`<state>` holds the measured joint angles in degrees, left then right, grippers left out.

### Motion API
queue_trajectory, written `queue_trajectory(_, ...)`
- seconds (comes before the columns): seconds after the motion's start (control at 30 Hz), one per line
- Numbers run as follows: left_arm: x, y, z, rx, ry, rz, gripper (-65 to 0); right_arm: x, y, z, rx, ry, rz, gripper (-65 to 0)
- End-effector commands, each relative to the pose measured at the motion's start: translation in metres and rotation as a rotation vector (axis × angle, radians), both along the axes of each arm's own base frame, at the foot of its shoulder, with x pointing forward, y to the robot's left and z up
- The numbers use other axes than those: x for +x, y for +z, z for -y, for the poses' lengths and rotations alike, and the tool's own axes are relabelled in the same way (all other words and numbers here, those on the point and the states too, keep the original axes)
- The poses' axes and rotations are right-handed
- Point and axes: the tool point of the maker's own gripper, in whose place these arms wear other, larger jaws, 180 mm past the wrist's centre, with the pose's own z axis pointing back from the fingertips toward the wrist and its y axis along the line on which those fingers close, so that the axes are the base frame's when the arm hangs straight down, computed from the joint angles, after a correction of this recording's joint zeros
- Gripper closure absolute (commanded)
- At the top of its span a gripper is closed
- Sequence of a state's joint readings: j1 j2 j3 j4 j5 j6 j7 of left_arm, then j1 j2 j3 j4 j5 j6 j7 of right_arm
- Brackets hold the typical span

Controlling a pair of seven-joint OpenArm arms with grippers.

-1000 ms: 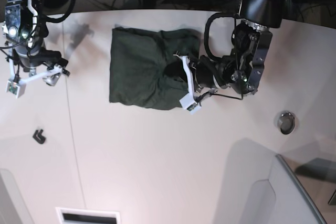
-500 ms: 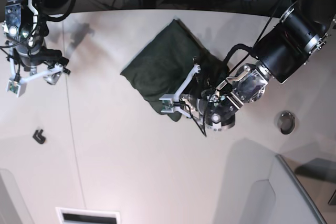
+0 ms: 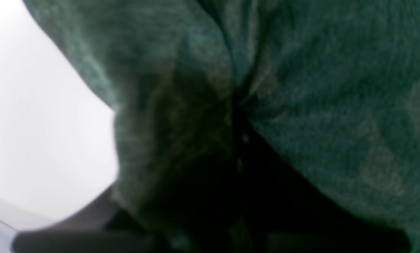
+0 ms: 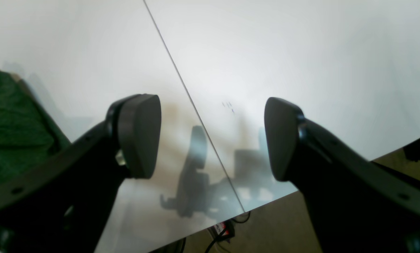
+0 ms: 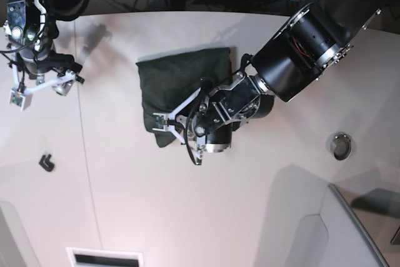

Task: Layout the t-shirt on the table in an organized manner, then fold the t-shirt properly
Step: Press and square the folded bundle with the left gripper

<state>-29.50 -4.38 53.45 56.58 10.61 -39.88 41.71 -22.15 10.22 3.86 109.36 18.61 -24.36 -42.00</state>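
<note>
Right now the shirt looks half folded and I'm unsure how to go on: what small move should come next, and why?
Probably lower the left gripper and release: it pinches the t-shirt at the bundle's near-right part, already carried across. The right gripper hangs open, apart.

- Large white smooth counter [image 5: 187,217] with a curved far edge and thin seam lines.
- Dark green cloth t-shirt [image 5: 178,85] bunched, far centre.
- Small metal ring [image 5: 340,146], right.
- Small black angled piece [image 5: 46,162], left.

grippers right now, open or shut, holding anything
Left tool: closed on the shirt.
Right tool: open, empty, over the table.
</note>
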Motion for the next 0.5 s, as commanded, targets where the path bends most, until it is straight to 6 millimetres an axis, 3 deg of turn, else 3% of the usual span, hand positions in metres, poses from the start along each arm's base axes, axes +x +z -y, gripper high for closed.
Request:
queue_trajectory(0.0, 0.008, 0.011, 0.016, -0.046, -0.013, 0.015, 0.0, 0.006, 0.008, 0.004, -0.023, 0.004, 0.033, -43.2)
queue_trajectory(0.2, 0.016, 0.028, 0.048, -0.086, -0.054, 0.045, 0.0, 0.005, 0.008, 0.004, -0.022, 0.004, 0.031, -43.2)
queue_trajectory(0.47, 0.002, 0.021, 0.057, -0.024, -0.169, 0.053, 0.0, 0.005, 0.008, 0.004, -0.022, 0.002, 0.030, -43.2)
